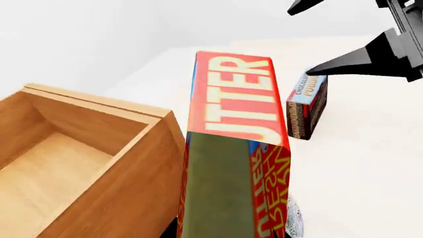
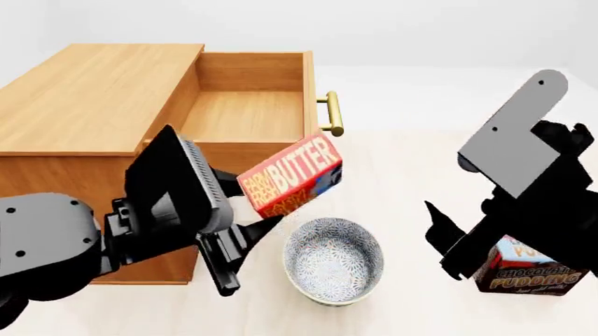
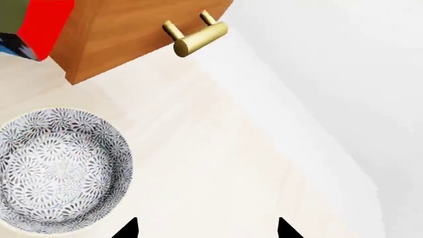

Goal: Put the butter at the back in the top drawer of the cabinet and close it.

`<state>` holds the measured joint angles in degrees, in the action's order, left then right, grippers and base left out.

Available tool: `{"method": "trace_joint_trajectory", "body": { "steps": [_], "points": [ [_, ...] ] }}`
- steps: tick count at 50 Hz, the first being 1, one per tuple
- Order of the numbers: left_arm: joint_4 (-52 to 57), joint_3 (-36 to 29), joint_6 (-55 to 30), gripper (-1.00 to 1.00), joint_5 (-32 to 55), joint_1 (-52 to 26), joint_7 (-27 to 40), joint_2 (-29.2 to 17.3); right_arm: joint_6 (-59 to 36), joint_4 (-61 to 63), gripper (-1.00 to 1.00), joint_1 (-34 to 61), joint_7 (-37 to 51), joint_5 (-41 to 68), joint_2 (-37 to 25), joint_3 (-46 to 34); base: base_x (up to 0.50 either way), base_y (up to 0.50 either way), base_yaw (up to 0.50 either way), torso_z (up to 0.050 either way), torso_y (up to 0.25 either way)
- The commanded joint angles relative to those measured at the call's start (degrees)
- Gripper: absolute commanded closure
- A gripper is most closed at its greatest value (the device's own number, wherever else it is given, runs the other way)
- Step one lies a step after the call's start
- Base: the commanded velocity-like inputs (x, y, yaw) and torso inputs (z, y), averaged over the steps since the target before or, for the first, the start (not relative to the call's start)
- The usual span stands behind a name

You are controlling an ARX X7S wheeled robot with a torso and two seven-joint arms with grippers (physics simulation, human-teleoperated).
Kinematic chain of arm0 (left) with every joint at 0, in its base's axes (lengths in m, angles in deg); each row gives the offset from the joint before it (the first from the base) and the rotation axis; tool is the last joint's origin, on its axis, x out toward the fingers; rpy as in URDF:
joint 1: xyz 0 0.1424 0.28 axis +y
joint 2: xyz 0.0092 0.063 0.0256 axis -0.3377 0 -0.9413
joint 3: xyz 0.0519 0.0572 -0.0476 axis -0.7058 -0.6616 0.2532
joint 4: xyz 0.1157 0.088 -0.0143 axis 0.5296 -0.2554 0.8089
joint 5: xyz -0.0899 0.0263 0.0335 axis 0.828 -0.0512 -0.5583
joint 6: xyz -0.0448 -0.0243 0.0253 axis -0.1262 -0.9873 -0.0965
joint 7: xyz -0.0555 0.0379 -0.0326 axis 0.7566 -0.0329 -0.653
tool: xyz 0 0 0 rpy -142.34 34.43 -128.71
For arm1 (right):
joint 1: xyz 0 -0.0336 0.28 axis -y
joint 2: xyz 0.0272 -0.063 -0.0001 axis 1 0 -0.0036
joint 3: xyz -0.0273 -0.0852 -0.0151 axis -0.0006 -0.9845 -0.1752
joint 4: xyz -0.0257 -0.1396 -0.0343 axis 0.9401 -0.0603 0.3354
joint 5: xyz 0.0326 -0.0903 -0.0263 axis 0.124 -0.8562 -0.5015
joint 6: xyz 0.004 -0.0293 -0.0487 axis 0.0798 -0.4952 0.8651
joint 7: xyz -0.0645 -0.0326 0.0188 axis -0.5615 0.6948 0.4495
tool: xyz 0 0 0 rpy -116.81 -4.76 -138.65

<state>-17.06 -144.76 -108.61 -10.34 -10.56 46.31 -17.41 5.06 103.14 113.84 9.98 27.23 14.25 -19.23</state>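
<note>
Gripping butter (image 2: 291, 175) in left hand (image 2: 245, 234) beside open top drawer (image 2: 245, 112), bowl (image 2: 332, 260) below, right hand (image 3: 206, 230) spread (empty)

The cabinet (image 2: 94, 98) stands at the back left, its top drawer (image 2: 251, 105) pulled out toward the right. In front of the drawer, the butter (image 2: 291, 175) sits raised above the bowl (image 2: 332, 260). The pudding box (image 2: 528, 269) lies well right of the bowl.

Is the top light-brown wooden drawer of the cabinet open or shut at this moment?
Open. The top wooden drawer is pulled out, its bare floor visible and nothing inside; the red-and-yellow butter box hangs outside it in the left gripper.
</note>
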Motion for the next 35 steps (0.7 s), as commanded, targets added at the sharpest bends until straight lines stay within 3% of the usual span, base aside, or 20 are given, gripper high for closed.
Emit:
{"method": "trace_joint_trajectory", "body": {
  "steps": [1,11,21,35],
  "points": [
    [1.08,6.13,0.09,1.00,9.21,-3.43,9.90,-2.39,20.66,8.17,-1.00,-9.73,13.28,-0.22,-12.49,1.65,0.00,0.00,0.00,0.010,0.000],
    [-3.61,8.50,-3.24,1.00,15.40,-8.87,16.79,0.97,42.37,18.29,-1.00,-22.35,18.21,-18.31,-21.13,-5.15,0.00,0.00,0.00,0.000,0.001],
    [-20.83,7.44,-13.51,1.00,19.02,-20.01,18.17,11.30,51.60,22.53,-1.00,-28.50,23.58,-29.66,-24.08,-10.20,0.00,0.00,0.00,0.001,0.001],
    [-51.77,2.31,-17.41,1.00,11.09,-28.01,6.95,28.21,53.97,25.39,-1.00,-31.43,27.51,-36.49,-24.32,-12.73,0.00,0.00,0.00,0.000,0.001]
  ]
}}
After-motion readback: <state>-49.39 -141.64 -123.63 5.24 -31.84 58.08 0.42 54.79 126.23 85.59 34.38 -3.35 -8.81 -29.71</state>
